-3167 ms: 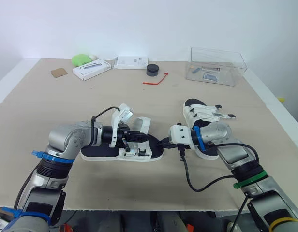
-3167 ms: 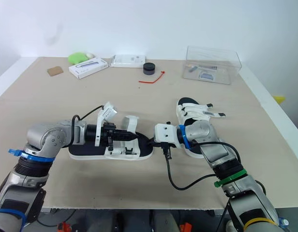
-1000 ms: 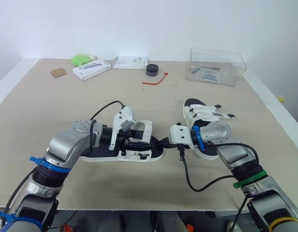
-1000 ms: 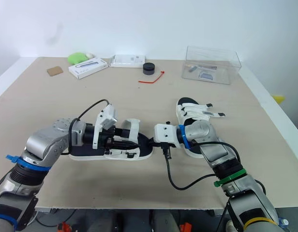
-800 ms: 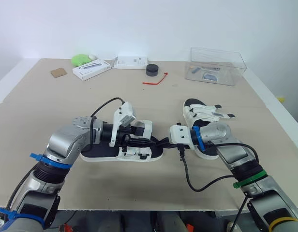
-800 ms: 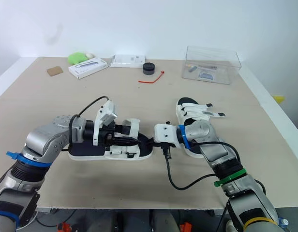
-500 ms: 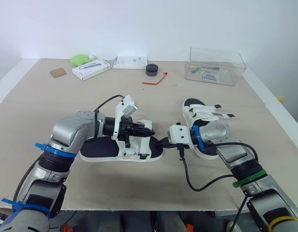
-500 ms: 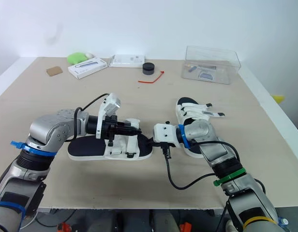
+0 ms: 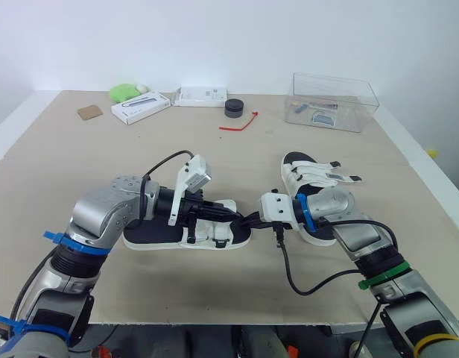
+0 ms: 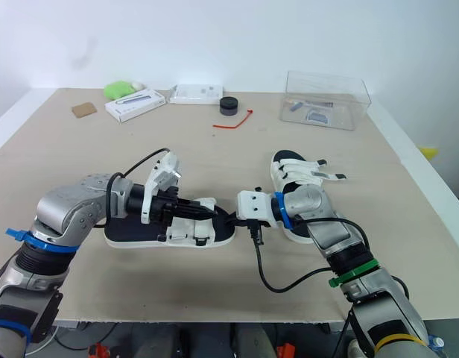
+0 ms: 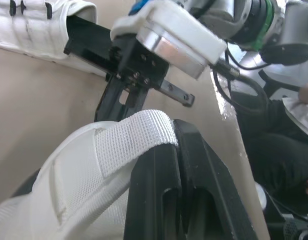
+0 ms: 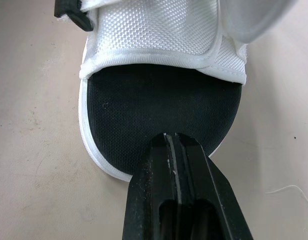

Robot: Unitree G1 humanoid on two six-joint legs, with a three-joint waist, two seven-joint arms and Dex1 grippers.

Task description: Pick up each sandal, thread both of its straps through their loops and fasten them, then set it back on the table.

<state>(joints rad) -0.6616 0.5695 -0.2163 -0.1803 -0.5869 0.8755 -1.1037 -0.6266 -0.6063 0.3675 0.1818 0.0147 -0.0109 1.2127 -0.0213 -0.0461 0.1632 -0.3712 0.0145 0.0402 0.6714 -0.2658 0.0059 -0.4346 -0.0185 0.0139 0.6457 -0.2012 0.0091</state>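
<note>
Left pincer (image 11: 177,134): clamped on the white strap (image 11: 129,137) of the near sandal (image 9: 151,233).
Right pincer (image 12: 170,141): fingers together, with the tips on the rounded black end of this same sandal.
Place: it lies flat on the table (image 9: 103,160) between my arms.
Second sandal (image 9: 310,176): on the table, just beside my right arm.

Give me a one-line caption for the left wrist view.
Left claw pinches the white strap; right claw presses the sandal beyond.
</note>
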